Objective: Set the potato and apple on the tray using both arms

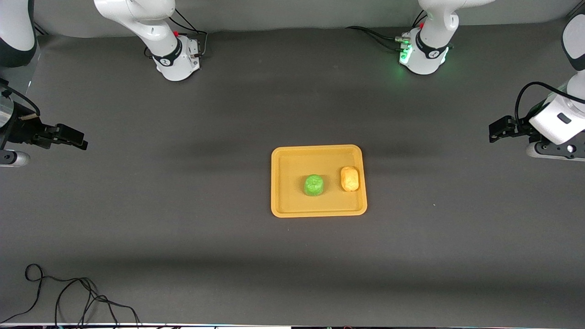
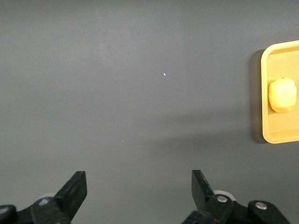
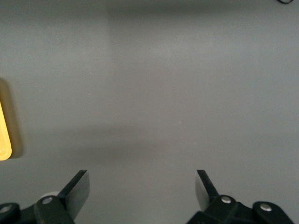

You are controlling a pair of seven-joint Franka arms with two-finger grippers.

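Observation:
The orange-yellow tray (image 1: pixel 283 183) lies at the middle of the table. The green apple (image 1: pixel 314 185) sits in it near its centre. The yellow-tan potato (image 1: pixel 350 178) lies in it beside the apple, toward the left arm's end. My left gripper (image 1: pixel 496 129) is open and empty, up over the bare mat at the left arm's end. Its wrist view shows the open gripper (image 2: pixel 139 179), the tray's end (image 2: pixel 267 93) and the potato (image 2: pixel 282 95). My right gripper (image 1: pixel 77 139) is open and empty over the mat at the right arm's end; it also shows in its wrist view (image 3: pixel 142 179), with a tray corner (image 3: pixel 3 135).
A loose black cable (image 1: pixel 68 297) lies on the mat near the front camera at the right arm's end. The two arm bases (image 1: pixel 176 57) (image 1: pixel 425 55) stand along the table edge farthest from the front camera. Dark grey mat surrounds the tray.

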